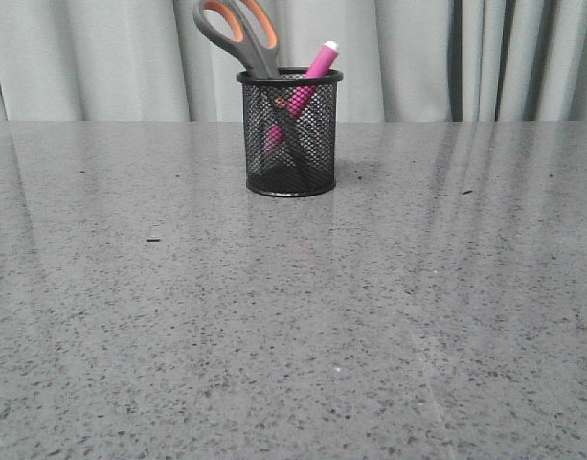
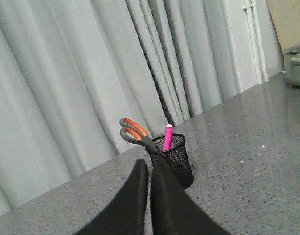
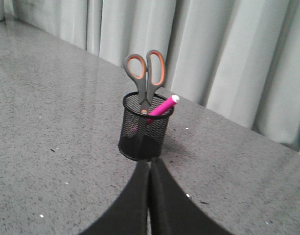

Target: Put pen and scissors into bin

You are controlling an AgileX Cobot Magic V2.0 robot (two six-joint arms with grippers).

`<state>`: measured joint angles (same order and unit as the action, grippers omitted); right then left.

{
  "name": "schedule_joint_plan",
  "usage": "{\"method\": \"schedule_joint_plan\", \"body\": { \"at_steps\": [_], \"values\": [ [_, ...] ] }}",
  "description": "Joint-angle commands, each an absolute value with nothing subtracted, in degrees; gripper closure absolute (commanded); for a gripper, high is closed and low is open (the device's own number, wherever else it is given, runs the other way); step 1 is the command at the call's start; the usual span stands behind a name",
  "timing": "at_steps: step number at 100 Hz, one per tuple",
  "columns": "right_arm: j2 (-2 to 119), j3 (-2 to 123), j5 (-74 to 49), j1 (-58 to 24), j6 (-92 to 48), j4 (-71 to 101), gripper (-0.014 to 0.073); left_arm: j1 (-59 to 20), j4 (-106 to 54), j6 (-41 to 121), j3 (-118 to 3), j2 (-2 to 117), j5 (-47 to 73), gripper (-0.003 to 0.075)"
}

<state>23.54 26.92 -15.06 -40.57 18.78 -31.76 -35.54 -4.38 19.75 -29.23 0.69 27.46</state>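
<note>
The black wire-mesh bin [image 1: 291, 134] stands upright on the grey table, far centre in the front view. The scissors [image 1: 237, 31] stand in it, blades down, orange-lined loops sticking up and leaning left. The pink pen [image 1: 317, 65] leans in it, white tip above the rim. The bin [image 2: 176, 159], scissors [image 2: 135, 133] and pen [image 2: 167, 138] show in the left wrist view beyond my left gripper [image 2: 149, 165], which is shut and empty. They show in the right wrist view too: bin [image 3: 144, 129], scissors [image 3: 146, 73], pen [image 3: 163, 105]. My right gripper [image 3: 150, 164] is shut and empty, short of the bin.
A grey speckled table [image 1: 293, 316] runs to pale curtains [image 1: 101, 57] at the back. A pale green pot [image 2: 295, 66] sits at the table's far end in the left wrist view. Neither arm shows in the front view.
</note>
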Motion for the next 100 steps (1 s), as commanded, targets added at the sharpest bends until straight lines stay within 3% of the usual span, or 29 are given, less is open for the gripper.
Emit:
{"method": "schedule_joint_plan", "body": {
  "at_steps": [1, 57, 100],
  "values": [
    [19.85, 26.60, -13.45, -40.72, 18.56, -33.74, 0.0659, -36.13, -5.10, 19.09, -30.23, 1.52, 22.38, 0.0740],
    [15.40, 25.50, -14.08, -40.72, 18.56, -33.74, 0.0659, -36.13, -5.10, 19.09, -30.07, 1.52, 22.24, 0.0740],
    [15.40, 25.50, -14.08, -40.72, 18.56, -33.74, 0.0659, -33.06, -1.20, 17.70, -17.64, -2.15, 17.83, 0.0740]
  ]
}}
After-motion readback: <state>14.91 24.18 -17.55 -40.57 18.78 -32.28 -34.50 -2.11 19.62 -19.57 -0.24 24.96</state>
